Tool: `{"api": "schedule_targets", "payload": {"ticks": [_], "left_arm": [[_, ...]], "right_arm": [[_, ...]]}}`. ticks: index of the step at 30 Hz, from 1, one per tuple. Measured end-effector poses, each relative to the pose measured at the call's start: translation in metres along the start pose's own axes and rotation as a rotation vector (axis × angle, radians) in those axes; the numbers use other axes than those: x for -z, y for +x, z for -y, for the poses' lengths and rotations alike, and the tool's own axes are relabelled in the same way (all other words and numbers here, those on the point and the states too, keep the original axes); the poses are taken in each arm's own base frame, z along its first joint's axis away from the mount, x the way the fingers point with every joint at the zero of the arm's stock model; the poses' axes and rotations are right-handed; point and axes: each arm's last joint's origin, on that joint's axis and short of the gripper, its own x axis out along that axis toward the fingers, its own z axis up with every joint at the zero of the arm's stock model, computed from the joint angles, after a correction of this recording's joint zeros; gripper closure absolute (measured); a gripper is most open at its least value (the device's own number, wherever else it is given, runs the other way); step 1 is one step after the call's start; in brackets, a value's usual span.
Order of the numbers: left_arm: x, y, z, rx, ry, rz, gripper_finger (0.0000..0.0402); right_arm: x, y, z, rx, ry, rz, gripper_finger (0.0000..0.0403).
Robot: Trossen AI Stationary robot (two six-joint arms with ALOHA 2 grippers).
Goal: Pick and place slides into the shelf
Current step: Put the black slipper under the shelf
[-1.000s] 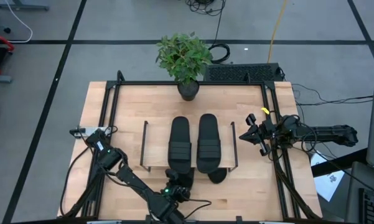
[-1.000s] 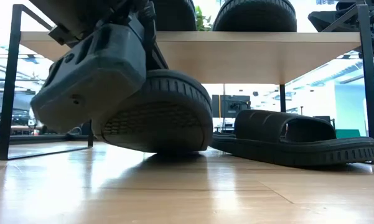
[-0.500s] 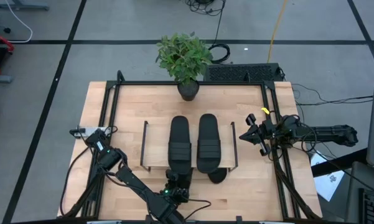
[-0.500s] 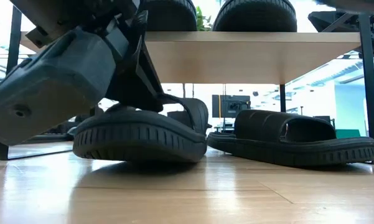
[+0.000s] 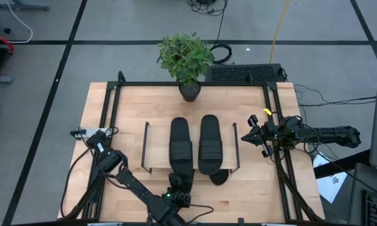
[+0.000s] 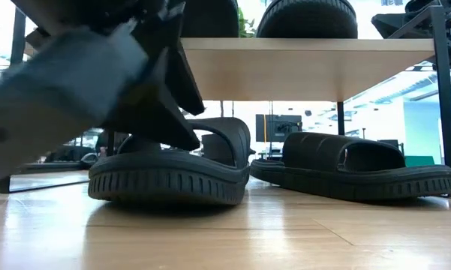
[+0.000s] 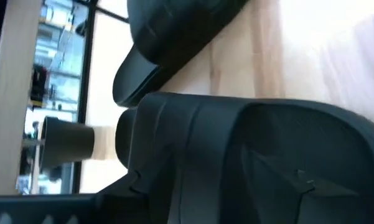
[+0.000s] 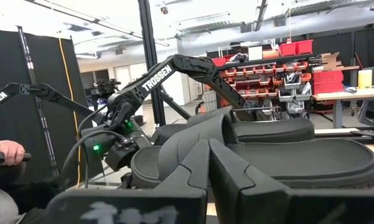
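Low view: left tool (image 6: pixel 146 97) parted, touching slide (image 6: pixel 169 169) beneath shelf (image 6: pixel 300 64).

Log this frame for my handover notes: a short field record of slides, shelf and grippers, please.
top board: two slides on the shelf
under shelf: two slides flat on the table
left gripper: at the shelf's front, by the left lower slide
right gripper: shut, waiting right of the shelf

Grey floor (image 5: pixel 37 63) with black lines; red bins (image 8: pixel 299 46) on shelving.
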Motion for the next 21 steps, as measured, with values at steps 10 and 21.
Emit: {"api": "schedule_targets", "payload": {"ticks": [10, 21], "left_arm": [[-0.014, -0.022, -0.006, -0.021, 0.063, 0.076, 0.0207], [-0.028, -0.103, -0.018, 0.001, 0.162, 0.243, 0.0262]], "right_arm": [[0.0, 0.0, 0.0, 0.0, 0.0, -0.001, 0.0403], [0.0, 0.0, 0.0, -0.002, -0.024, -0.001, 0.0403]]}}
